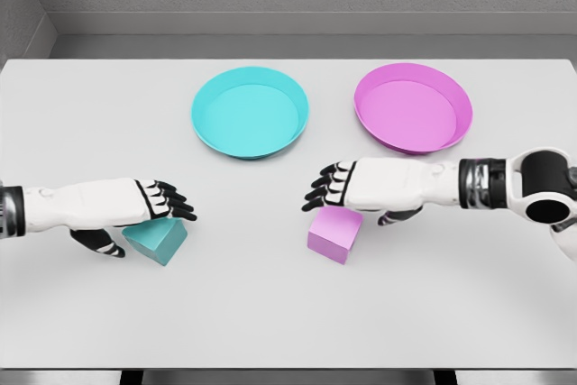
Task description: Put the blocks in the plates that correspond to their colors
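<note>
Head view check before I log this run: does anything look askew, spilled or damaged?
Nothing stands out. The round cyan plate and round pink plate lie flat and empty; the cyan block and pink block rest intact on the table.

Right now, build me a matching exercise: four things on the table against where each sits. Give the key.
Things:
1. round cyan plate
2. round pink plate
3. cyan block
4. pink block

Places:
A. near side, under the right hand
B. far side, right of centre
C. near side, under the left hand
D. far side, left of centre

Pairs: 1-D, 2-B, 3-C, 4-A
</note>
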Motion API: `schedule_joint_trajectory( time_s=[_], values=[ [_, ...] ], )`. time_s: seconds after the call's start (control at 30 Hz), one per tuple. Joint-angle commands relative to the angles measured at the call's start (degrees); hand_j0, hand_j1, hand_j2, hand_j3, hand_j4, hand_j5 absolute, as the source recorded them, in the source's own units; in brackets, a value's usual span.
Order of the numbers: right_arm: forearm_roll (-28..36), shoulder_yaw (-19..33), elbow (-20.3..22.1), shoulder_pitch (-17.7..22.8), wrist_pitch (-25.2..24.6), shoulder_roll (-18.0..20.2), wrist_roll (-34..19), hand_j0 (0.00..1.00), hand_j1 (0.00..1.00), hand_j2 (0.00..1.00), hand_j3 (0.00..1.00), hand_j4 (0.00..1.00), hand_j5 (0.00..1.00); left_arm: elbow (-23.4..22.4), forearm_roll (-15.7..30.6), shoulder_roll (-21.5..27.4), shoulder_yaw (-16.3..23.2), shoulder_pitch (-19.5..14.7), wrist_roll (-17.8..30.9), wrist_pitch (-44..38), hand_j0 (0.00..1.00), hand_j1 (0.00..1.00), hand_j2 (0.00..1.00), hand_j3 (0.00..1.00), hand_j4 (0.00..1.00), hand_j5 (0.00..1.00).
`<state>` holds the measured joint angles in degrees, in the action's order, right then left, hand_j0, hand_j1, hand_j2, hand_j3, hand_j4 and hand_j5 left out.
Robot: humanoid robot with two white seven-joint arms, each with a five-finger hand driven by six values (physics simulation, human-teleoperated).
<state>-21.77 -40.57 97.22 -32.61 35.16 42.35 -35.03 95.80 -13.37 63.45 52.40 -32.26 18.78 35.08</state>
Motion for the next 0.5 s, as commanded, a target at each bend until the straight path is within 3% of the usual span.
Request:
schedule_joint_trajectory(
  time_s=[0.0, 0.27, 0.47],
  values=[
    [0.32, -0.13, 0.51, 0.00, -0.16, -0.69, 0.03, 0.99, 0.99, 0.99, 0.99, 0.99, 0.99, -0.09, 0.10, -0.70, 0.33, 0.00, 0.03, -0.08, 1.00, 1.00, 1.00, 1.00, 1.00, 1.00],
    [-1.26, -2.41, 0.95, 0.79, -0.16, -1.22, 0.03, 0.99, 0.99, 0.99, 0.99, 0.99, 0.99, -0.18, -1.13, -1.84, 0.69, 0.00, 1.52, -0.08, 1.00, 1.00, 1.00, 1.00, 1.00, 1.00],
    [-3.28, -2.32, 0.87, 2.20, -0.16, -1.40, 0.03, 0.99, 0.99, 0.99, 0.99, 0.99, 0.99, -2.73, -1.13, -2.54, 0.60, -0.35, 1.52, -0.08, 1.00, 1.00, 1.00, 1.00, 1.00, 1.00]
  ],
)
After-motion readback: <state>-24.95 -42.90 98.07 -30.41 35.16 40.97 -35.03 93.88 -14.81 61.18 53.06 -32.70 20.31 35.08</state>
